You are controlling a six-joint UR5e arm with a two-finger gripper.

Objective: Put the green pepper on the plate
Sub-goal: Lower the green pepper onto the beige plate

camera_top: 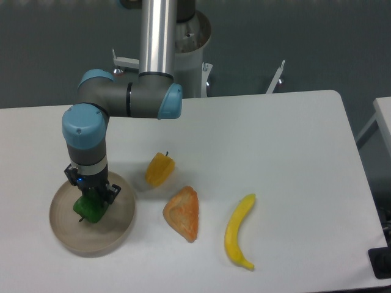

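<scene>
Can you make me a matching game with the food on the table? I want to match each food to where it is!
Foods:
1. green pepper
2. yellow pepper
3. banana
4. orange bread slice

Places:
A. farthest right on the table
B. over the plate, in the gripper
C. between the banana and the plate
D. on the table just behind the bread slice

Pairs: 1-B, 2-D, 3-A, 4-C

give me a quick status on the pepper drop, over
Gripper shut on green pepper, over the plate. Release not yet done. Yellow pepper, orange wedge and banana lie off to the side, nothing in the way.
</scene>
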